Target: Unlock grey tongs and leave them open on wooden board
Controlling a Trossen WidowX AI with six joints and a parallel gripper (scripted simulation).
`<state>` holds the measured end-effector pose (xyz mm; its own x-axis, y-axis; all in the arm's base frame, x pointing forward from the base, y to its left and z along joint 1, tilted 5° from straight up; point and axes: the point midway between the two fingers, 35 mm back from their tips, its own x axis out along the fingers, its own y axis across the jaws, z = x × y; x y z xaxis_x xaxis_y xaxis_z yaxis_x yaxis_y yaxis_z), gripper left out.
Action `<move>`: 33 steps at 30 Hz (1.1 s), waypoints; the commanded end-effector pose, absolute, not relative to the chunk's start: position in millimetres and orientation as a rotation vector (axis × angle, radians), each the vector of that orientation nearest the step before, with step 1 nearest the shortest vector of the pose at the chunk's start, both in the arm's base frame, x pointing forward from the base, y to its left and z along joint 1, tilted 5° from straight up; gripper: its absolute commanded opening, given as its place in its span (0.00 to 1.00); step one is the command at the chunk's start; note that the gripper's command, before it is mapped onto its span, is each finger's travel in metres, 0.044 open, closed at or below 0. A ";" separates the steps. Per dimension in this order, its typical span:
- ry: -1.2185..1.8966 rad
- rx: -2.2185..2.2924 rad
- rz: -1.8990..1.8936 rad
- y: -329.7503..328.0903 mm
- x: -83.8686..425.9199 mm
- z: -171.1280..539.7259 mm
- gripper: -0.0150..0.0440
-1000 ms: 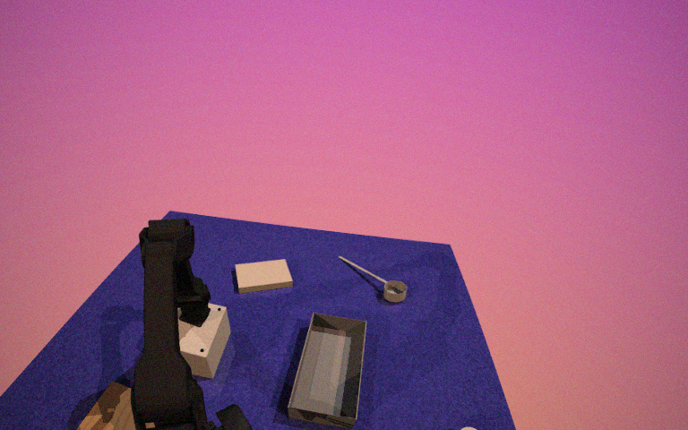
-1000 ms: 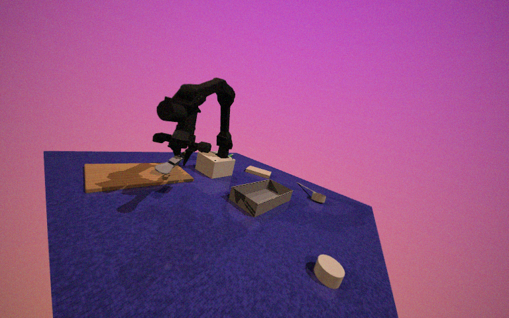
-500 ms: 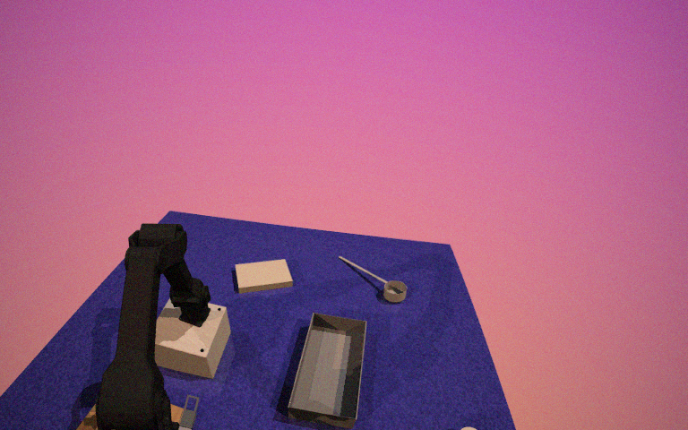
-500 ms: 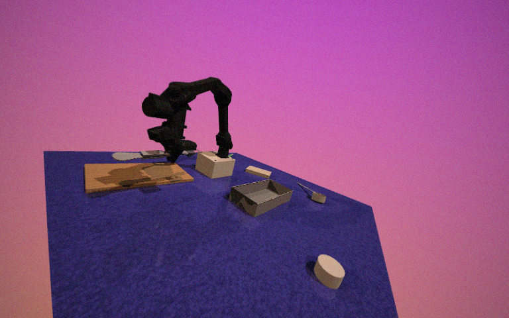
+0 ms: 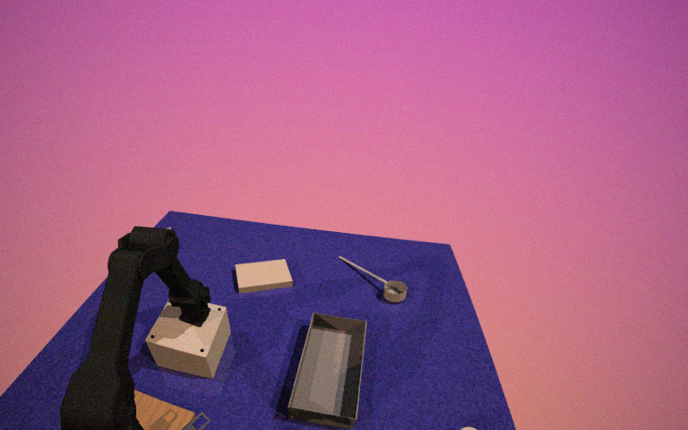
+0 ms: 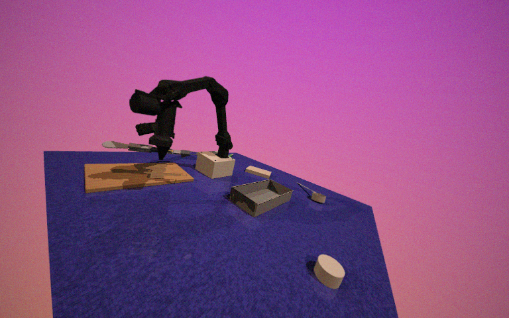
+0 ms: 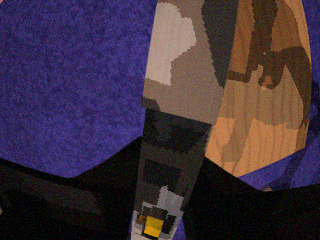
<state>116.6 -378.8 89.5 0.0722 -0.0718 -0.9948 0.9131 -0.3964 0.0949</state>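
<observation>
The grey tongs are held across my gripper, which is shut on them. They hang above the wooden board, roughly level, with the broad pale end at the left in the exterior view. Their two arms look close together. A yellow part shows near the hinge, and a wire loop shows at the bottom of the top view. The fingers are out of sight in the top view. The roasting tin has nothing resting across it.
The arm stands on a pale box between board and tin. A flat pale block and a long-handled round cup lie beyond the tin. A pale cylinder stands nearer the exterior camera.
</observation>
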 end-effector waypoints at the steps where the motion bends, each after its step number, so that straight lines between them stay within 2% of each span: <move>1: 0.769 1.633 -1.570 -384.4 106.2 88.0 0.00; 17: 0.233 2.081 -1.955 -400.8 64.3 86.4 0.00; 33: -0.497 2.441 -2.242 -412.5 20.5 84.7 0.00</move>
<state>29.3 -410.1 86.4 0.0669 -0.0782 -0.9947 -0.2236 -0.9727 0.0615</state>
